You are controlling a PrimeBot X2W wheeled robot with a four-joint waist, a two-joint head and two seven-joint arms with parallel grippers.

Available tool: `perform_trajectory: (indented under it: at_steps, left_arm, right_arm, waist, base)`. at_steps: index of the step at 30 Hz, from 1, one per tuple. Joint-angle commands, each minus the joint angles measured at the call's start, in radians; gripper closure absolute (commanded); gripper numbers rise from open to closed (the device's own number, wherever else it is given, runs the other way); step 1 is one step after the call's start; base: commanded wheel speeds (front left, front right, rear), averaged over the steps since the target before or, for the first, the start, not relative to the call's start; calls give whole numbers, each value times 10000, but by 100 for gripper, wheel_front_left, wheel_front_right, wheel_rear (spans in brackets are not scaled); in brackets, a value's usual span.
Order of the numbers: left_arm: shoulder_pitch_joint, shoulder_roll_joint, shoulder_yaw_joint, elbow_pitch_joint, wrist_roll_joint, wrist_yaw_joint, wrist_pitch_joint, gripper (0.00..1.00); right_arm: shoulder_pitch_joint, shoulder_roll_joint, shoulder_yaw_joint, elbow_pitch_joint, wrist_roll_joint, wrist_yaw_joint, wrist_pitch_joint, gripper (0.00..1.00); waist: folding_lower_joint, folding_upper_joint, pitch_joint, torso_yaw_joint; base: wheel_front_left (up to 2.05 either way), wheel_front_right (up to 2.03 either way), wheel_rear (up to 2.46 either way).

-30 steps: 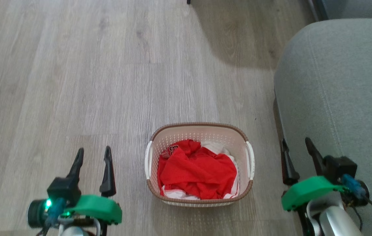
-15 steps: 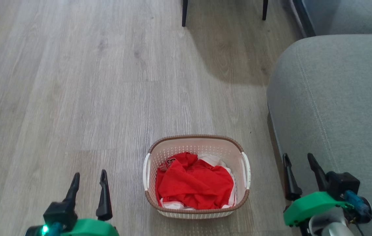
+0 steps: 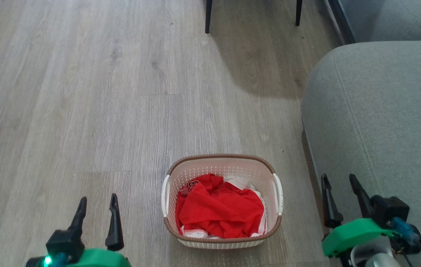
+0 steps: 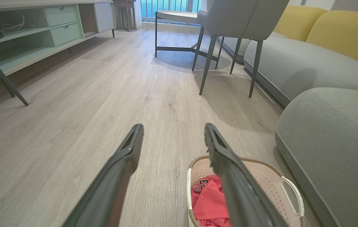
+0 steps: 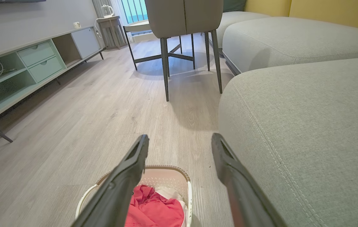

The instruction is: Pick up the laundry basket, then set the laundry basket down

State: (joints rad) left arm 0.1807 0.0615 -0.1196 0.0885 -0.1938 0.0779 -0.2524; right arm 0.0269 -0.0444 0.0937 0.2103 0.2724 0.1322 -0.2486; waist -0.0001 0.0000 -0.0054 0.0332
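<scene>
- Small cream-white perforated plastic laundry basket point(image 3: 229, 168) with a brown woven-look rim stands upright on the pale grey wood-plank floor point(image 3: 102, 92), low in the centre of my head view.
- It holds a crumpled red garment point(image 3: 219, 209) with some white cloth beneath it. The load lies below the rim.
- The white left-side handle point(image 3: 165, 196) and white right-side handle point(image 3: 279, 194) are both bare, with nothing touching them.
- Left gripper point(image 3: 98, 199) hovers apart from the basket's left side, its fingers spread and empty.
- Right gripper point(image 3: 338, 178) hovers off the basket's right side, in front of the edge of the grey fabric sofa cushion point(image 3: 377, 129). Its fingers are likewise spread and hold nothing.
- My judgement of the step in hand is the retreat after set-down, since the basket rests fully on the floor.
- Next I need both arms drawn back from the basket, leaving it on the floor. Then I close both together, empty and clear of the basket.
- The right side looks tight against the sofa, so I will watch the clearance there.
</scene>
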Motion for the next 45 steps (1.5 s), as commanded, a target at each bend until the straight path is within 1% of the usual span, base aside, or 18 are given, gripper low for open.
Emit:
perform_trajectory:
  at_steps: [1, 13, 14, 18, 45]
  left_arm:
    - [-342, -65, 359, -223, 121, -41, -93, 0]
    - [-392, -82, 349, -129, 264, -100, -93, 0]
    - [1, -21, 0, 199, 173, -73, 6, 100]
    - [138, -27, -19, 827, 119, -79, 53, 100]
    - [-518, 65, 340, 1015, -3099, -512, 716, 100]
  right_arm:
    - [-195, -59, 152, -378, -29, -15, -132, 0]
    - [-203, -59, 57, -372, -45, -15, -132, 0]
    - [0, 6, -102, 27, 0, 0, 6, 100]
    - [117, 38, -22, 628, 39, 0, 28, 100]
    - [-190, -122, -277, 556, 3085, -3, 653, 100]
  waist:
    - [1, 0, 4, -11]
    - [1, 0, 23, -33]
    - [1, 0, 23, -34]
    - [1, 0, 25, -36]
    - [1, 0, 37, -100]
  base:
    - [0, 0, 0]
    - [0, 0, 0]
    - [0, 0, 0]
    - [0, 0, 0]
    - [0, 0, 0]
